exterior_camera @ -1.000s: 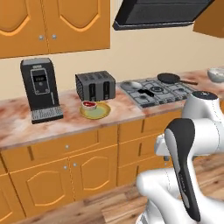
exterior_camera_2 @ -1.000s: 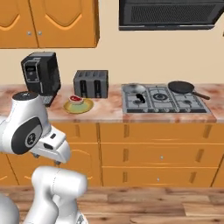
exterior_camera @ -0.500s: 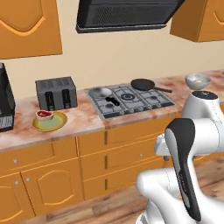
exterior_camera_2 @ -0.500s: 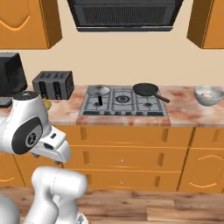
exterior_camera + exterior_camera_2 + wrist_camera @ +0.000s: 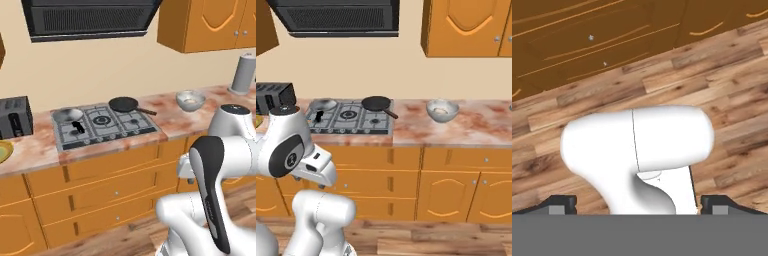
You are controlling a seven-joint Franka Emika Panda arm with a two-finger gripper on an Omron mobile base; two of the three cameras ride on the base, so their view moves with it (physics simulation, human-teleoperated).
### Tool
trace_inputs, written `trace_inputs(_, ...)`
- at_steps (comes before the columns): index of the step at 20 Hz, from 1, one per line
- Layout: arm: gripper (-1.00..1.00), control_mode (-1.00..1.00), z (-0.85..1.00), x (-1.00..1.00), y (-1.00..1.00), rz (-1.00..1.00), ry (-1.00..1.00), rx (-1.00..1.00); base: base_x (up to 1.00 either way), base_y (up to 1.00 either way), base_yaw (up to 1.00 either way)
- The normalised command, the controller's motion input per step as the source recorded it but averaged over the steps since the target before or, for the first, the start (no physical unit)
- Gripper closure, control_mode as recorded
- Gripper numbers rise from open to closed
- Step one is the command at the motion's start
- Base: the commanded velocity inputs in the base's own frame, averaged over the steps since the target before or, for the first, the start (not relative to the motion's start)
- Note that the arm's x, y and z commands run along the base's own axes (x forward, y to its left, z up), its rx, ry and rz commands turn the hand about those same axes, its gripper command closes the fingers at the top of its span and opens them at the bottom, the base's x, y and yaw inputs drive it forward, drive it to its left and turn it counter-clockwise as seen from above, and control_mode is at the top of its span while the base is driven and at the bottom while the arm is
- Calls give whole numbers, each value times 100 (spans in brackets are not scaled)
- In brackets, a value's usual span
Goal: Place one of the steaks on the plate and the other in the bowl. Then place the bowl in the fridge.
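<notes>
In the hand view the gripper point(image 5: 637, 202) points down at a wood-plank floor point(image 5: 732, 100) below orange cabinet drawers point(image 5: 592, 45), its two dark fingertips point(image 5: 562, 204) wide apart and holding nothing. Farther off, on the mottled pink stone counter point(image 5: 180, 122), lies a steel gas hob point(image 5: 102, 125) carrying a shiny silver pan point(image 5: 67, 115) and a black frying pan point(image 5: 125, 104). To its right sits the round, deep, speckled grey bowl point(image 5: 190, 100), with the plate point(image 5: 4, 151), gold-rimmed, at the left edge by the dark toaster point(image 5: 14, 116).

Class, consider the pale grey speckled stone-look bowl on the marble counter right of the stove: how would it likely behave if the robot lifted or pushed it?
The pale grey speckled stone-look bowl looks thick-walled, so it is probably rigid and fairly heavy for its size. It has no handle, so a rim pinch might slip. Pushed along the marble counter, its broad round body would likely slide rather than tip.
</notes>
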Motion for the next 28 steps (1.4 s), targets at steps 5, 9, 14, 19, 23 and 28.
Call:
trace_inputs(5, -100, 100, 0, 0, 0, 0, 0, 0, 86, -100, 1)
trace_inputs(9, -100, 100, 0, 0, 0, 0, 0, 0, 51, -100, 18)
trace_inputs(14, -100, 100, 0, 0, 0, 0, 0, 0, 42, -100, 29)
trace_inputs(19, -100, 100, 0, 0, 0, 0, 0, 0, 67, -100, 30)
trace_inputs(23, -100, 100, 0, 0, 0, 0, 0, 0, 64, -100, 28)
trace_inputs(28, -100, 100, 0, 0, 0, 0, 0, 0, 21, -15, 10)
